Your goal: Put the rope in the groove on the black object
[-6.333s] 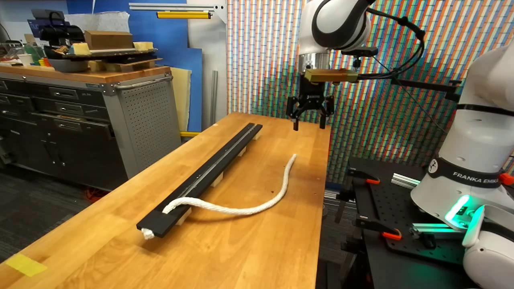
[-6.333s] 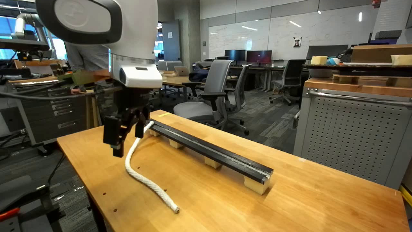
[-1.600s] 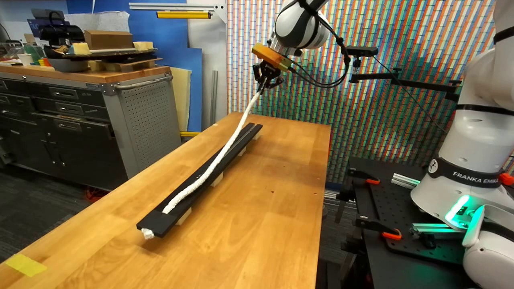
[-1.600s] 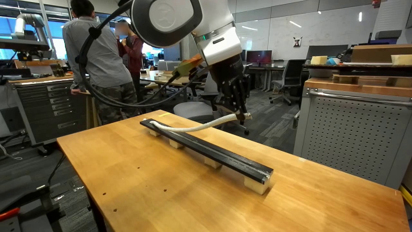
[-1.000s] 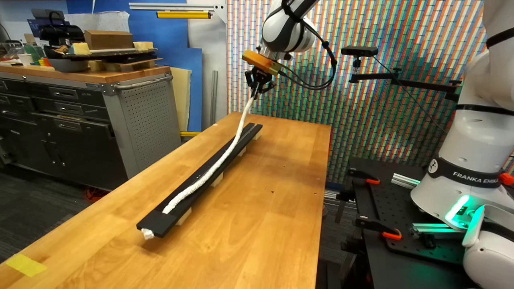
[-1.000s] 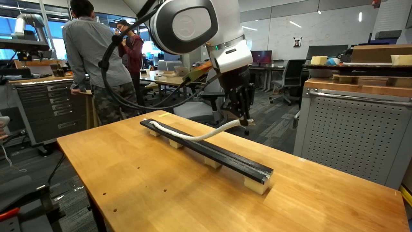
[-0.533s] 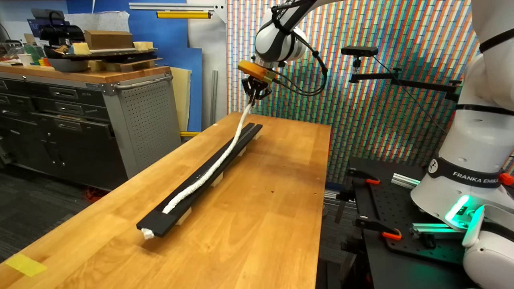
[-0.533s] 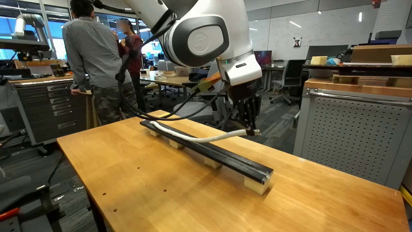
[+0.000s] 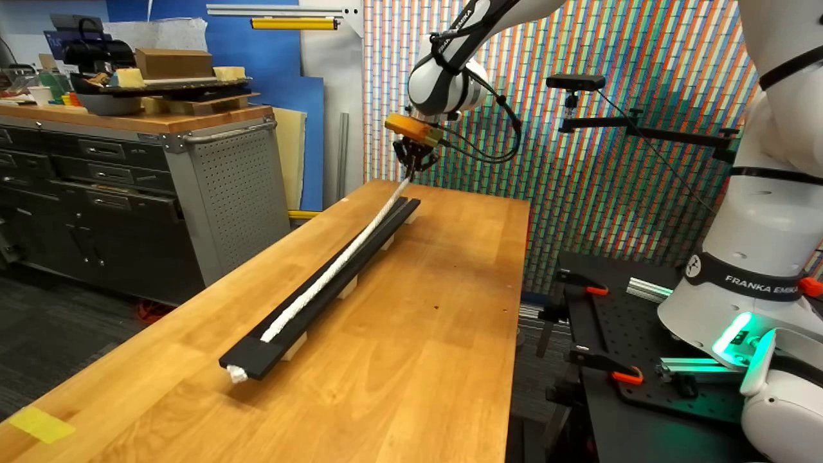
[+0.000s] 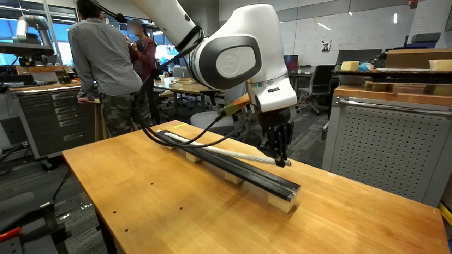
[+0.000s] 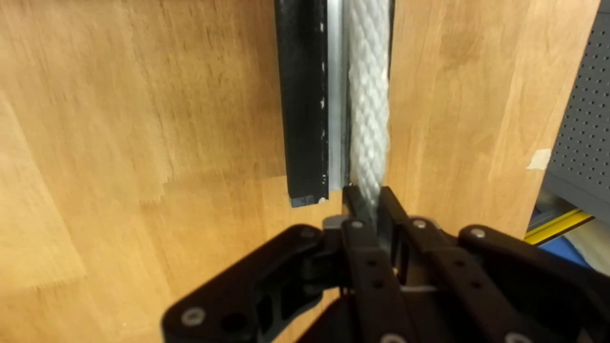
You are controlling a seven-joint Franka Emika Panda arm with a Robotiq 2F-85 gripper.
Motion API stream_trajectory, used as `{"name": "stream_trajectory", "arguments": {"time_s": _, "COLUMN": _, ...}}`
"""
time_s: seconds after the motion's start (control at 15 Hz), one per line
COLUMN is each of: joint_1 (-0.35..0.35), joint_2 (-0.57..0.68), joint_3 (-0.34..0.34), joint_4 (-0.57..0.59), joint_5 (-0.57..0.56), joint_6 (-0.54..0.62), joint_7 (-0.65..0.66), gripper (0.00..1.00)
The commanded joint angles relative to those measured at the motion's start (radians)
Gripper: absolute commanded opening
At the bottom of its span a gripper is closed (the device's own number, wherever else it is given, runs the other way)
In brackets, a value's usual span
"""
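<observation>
The black object (image 9: 254, 355) is a long bar raised above the table; its groove (image 11: 335, 109) shows as a grey channel in the wrist view. The white rope (image 9: 321, 284) starts at the bar's near end and runs along its top. Farther on, the rope (image 10: 247, 156) slopes up off the bar to my gripper (image 10: 281, 163), shut on it close to its free end. In the wrist view my gripper (image 11: 369, 193) is just right of the groove, by the bar's end, with the rope above the right rail. Whether the near stretch lies inside the groove I cannot tell.
Pale blocks (image 10: 233, 177) hold the bar up from the wooden table (image 9: 411, 386). The arm's black cable (image 10: 169, 143) loops low across the bar in an exterior view. A tool cabinet (image 9: 238, 193) stands past the table's edge. Two people are in the background.
Several seconds ago the rope lay curved on the table and my gripper was open, apart from it. Over the last second the held end came down toward the bar's far end, and the rope straightened.
</observation>
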Motion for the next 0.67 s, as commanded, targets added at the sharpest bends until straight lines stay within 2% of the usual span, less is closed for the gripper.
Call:
{"name": "stream_trajectory", "arguments": {"time_s": 0.0, "joint_1": -0.018, "joint_2": 0.056, "joint_3": -0.002, "joint_4": 0.07, "joint_5": 0.007, "joint_6": -0.054, "joint_7": -0.01, "gripper": 0.03}}
{"name": "stream_trajectory", "arguments": {"time_s": 0.6, "joint_1": -0.022, "joint_2": 0.13, "joint_3": -0.012, "joint_4": 0.145, "joint_5": -0.002, "joint_6": -0.106, "joint_7": -0.004, "gripper": 0.03}}
